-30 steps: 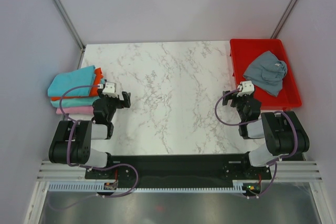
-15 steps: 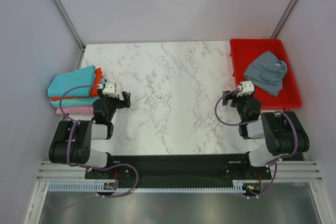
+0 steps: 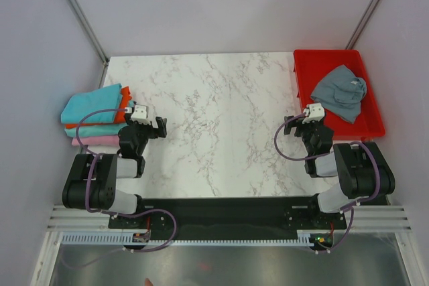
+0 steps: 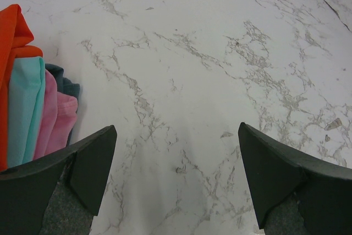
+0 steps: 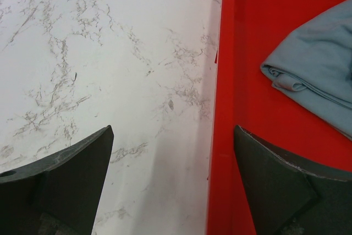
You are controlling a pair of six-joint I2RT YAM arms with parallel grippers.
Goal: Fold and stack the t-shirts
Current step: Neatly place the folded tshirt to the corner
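Stack of folded shirts (image 3: 94, 115) rests at the left edge of the table (image 3: 214, 98), grey shirt (image 3: 340, 92) lies crumpled in the red tray (image 3: 303, 68), and left gripper (image 3: 160, 126) and right gripper (image 3: 287, 126) hover wide apart, empty.

- A lab's robot test cell.
- Plain pale partition walls (image 3: 221, 5) and slanted grey metal struts (image 3: 78, 11) enclose a white marble-patterned table (image 3: 221, 118).
- Two black jointed robot arms (image 3: 94, 182) are bolted at its near edge, trailing purple cables (image 3: 277, 144).
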